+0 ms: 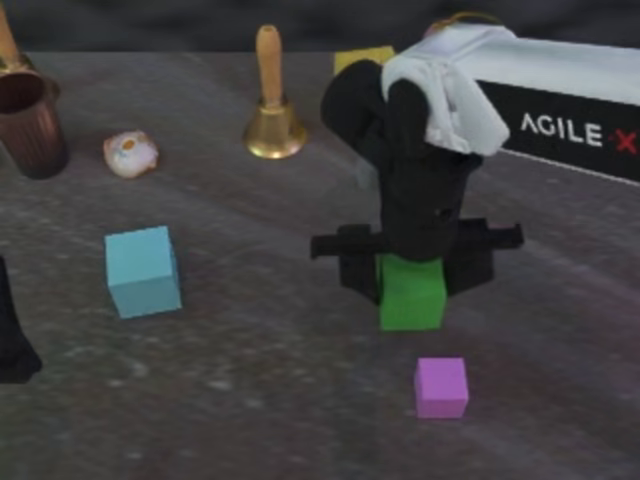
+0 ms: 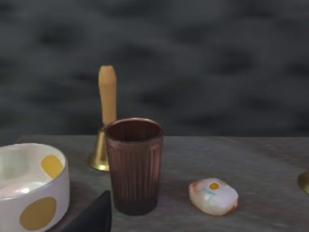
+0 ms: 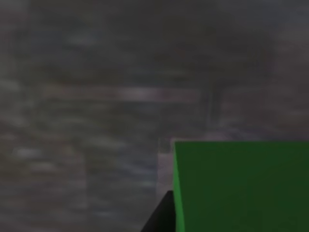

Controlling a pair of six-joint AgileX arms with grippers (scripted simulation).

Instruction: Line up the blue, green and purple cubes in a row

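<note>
Now, nearest me, the purple cube (image 1: 441, 387) sits just beside the green cube (image 1: 411, 292) on the counter (image 1: 270, 400). My right claw (image 1: 412, 262) straddles the green cube; whether it is clenched I cannot tell. Any drift while releasing could nudge green into purple. Farther left of green lies the blue cube (image 1: 143, 270), well apart. Left claw is partly in view.

overhead cam, wrist cams low, close-in
</note>
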